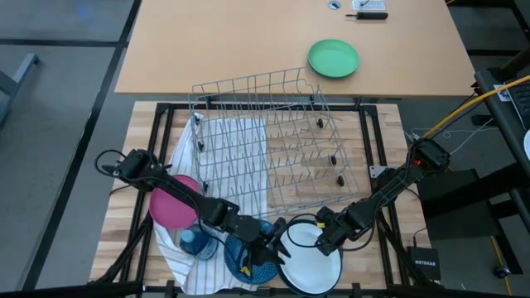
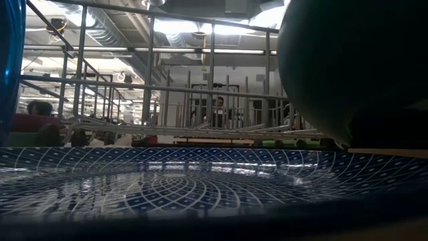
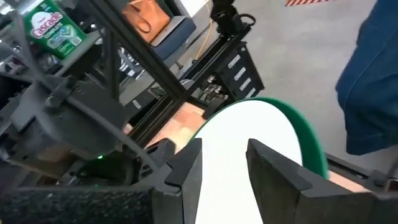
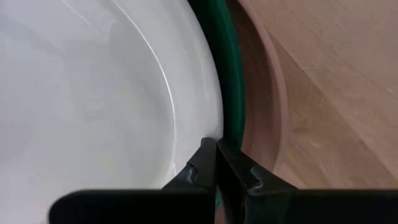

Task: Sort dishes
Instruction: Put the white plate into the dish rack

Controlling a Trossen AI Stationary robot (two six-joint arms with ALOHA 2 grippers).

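Left to right across the high view: a magenta plate (image 1: 171, 208) is lying on a striped cloth (image 1: 192, 266) beside a small blue container (image 1: 196, 242); the left gripper (image 1: 263, 251) is hovering over a speckled blue plate (image 1: 242, 255), its jaws parted and holding nothing, with the white plate's near edge showing between them in the left wrist view. The white plate (image 1: 313, 261), green-backed, is held up, tilted, near the table's near edge, where the right gripper (image 1: 325, 242) is gripping its rim with jaws nearly closed on the thin lip, as the right wrist view shows. Behind, the wire dish rack (image 1: 269, 136) is standing with all slots vacant, so sorting appears to be at its start: 0 plates are racked and at least 3 are waiting. A vivid green plate (image 1: 333, 59) is resting far off on the tan table (image 1: 248, 50). Room is tight: 2 grippers are crowding close together, and the rack's front wires are bordering the lift path.
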